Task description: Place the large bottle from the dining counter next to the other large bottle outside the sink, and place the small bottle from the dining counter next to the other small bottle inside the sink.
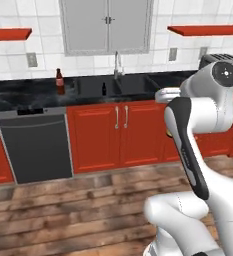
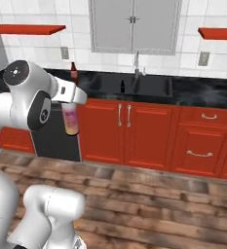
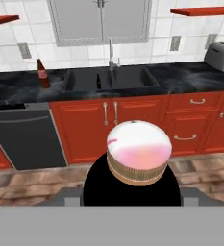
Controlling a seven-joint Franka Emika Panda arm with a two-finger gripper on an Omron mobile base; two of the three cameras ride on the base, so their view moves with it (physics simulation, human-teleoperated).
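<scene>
My gripper (image 2: 69, 103) is shut on a pink and white bottle (image 2: 71, 121) with a tan band, which hangs below the hand out over the floor, well short of the counter. In the hand view the same bottle (image 3: 139, 151) is seen end-on and hides the fingertips. A large brown bottle (image 1: 60, 81) (image 2: 74, 73) (image 3: 42, 73) stands upright on the black counter, left of the sink. Inside the sink's basin stands a small dark bottle (image 1: 104, 89) (image 2: 122, 86) (image 3: 98, 81).
The sink (image 1: 130, 86) has a faucet (image 1: 117, 65) behind it. A dark dishwasher (image 1: 35, 145) sits under the counter at the left, with red cabinets (image 1: 120, 132) to its right. A toaster (image 3: 221, 55) is at the counter's far right. Wood floor (image 1: 78, 210) lies between me and the cabinets.
</scene>
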